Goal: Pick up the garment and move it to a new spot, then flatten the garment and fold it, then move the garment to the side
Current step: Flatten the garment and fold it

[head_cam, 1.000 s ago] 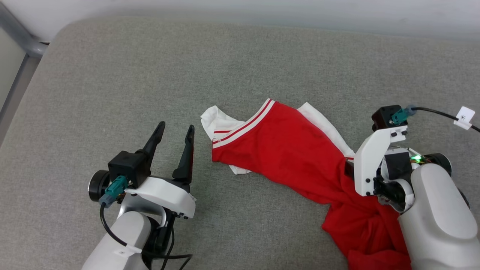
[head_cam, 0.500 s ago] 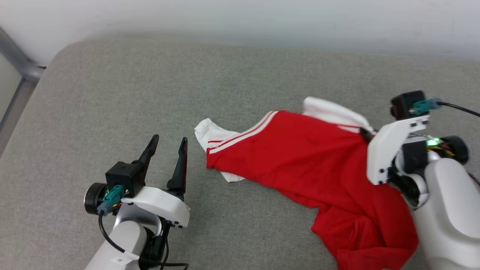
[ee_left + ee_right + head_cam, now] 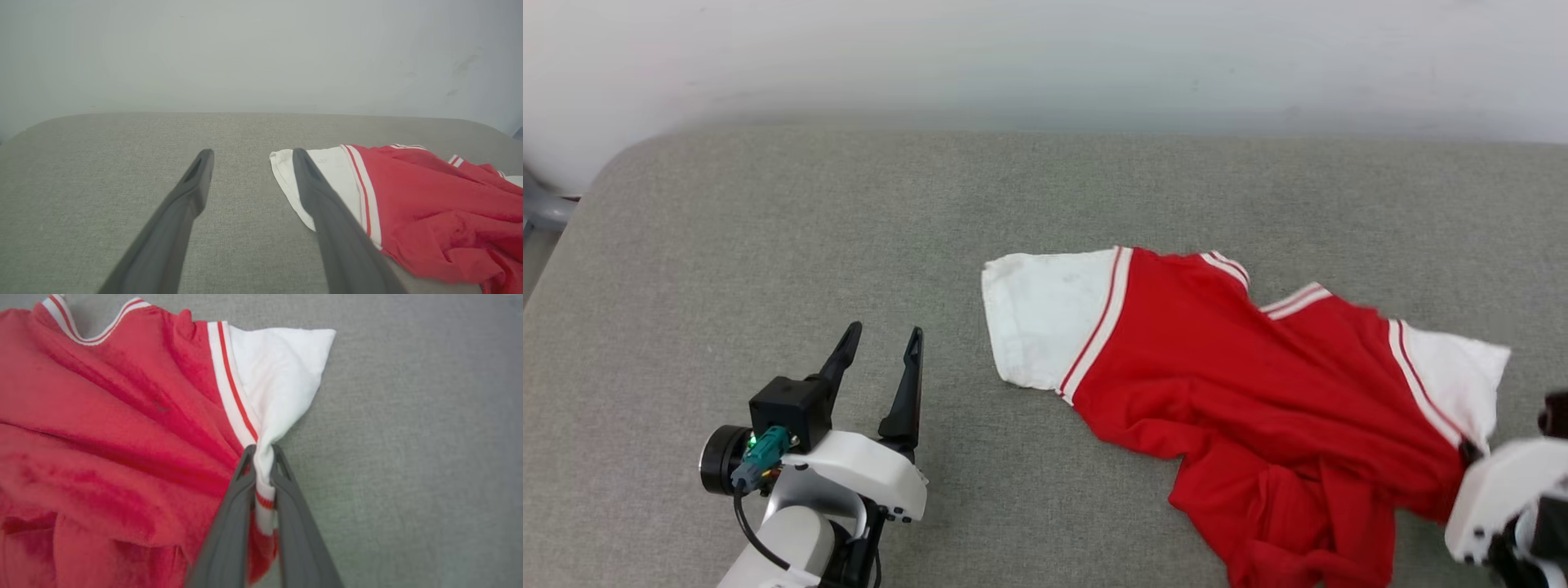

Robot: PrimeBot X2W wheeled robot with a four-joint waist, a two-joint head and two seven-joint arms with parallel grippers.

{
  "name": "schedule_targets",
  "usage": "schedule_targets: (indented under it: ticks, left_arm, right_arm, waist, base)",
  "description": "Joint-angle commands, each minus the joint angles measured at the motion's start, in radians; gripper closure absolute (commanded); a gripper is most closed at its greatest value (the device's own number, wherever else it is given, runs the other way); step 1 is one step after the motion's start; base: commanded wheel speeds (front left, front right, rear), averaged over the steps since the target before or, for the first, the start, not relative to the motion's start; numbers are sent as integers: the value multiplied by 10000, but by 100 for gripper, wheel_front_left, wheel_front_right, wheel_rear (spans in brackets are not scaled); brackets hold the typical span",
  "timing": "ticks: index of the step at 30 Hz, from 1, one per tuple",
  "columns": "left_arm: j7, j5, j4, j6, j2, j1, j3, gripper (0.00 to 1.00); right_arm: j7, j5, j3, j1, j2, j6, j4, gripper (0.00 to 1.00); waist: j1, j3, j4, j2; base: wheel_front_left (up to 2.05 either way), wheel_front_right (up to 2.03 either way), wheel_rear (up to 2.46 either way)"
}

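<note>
The garment (image 3: 1241,384), a red jersey with white sleeves and striped trim, lies spread and rumpled across the grey padded surface. In the right wrist view my right gripper (image 3: 263,451) is shut on the garment (image 3: 122,416) where the white sleeve (image 3: 282,371) meets the red body, cloth bunched between the fingers. In the head view that gripper (image 3: 1470,451) sits at the lower right, mostly hidden by its white wrist. My left gripper (image 3: 878,339) stands open over bare surface, left of the other white sleeve (image 3: 1045,318). In the left wrist view, the left gripper (image 3: 250,154) has its right finger crossing that sleeve (image 3: 327,171).
The grey padded surface (image 3: 849,212) runs to a pale wall (image 3: 1045,57) at the back. Its rounded left corner (image 3: 605,171) borders a grey metal frame (image 3: 543,212).
My right gripper closed on the garment and pulled it right, spreading both sleeves out. The head camera has shifted, showing more of the wall. My left gripper stays open.
</note>
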Motion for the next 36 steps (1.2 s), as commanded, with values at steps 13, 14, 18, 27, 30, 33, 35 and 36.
schedule_targets:
  ticks: [13,14,18,27,30,33,35,36]
  left_arm:
    - [269,-169,-19,173,176,498,-68,0]
    - [283,-188,-4,195,191,549,-63,0]
    - [328,-230,-20,283,264,701,-27,0]
    - [681,-270,-179,486,558,885,18,0]
    - [939,-275,-261,433,641,680,-41,0]
    - [1369,-348,-212,310,707,346,-135,0]
    - [1697,-380,-182,173,732,-44,-218,0]
    - [1911,-437,-149,53,741,-285,-275,0]
  right_arm:
    - [-3785,1021,270,1275,155,-9,-273,0]
    - [-4160,1038,357,1293,155,-10,-339,0]
    - [-5204,917,976,1426,162,-9,-648,0]
    - [-5683,1105,2195,2241,157,-9,-1642,0]
    - [-5594,1251,2521,2439,161,-9,-2011,0]
    - [-5485,1377,2659,2545,156,-9,-2269,0]
    - [-5439,1397,2730,2543,160,-9,-2385,0]
    - [-5434,1435,2739,2503,158,-9,-2434,0]
  waist:
    - [0,-483,-65,0]
    - [0,-548,-67,0]
    - [0,-804,-119,0]
    - [0,-1313,-356,0]
    - [0,-1281,-523,0]
    - [0,-1150,-681,0]
    - [0,-1003,-768,0]
    - [0,-910,-806,0]
  base:
    - [0,0,0]
    - [0,0,0]
    - [0,0,0]
    - [0,0,0]
    - [0,0,0]
    - [0,0,0]
    - [0,0,0]
    - [0,0,0]
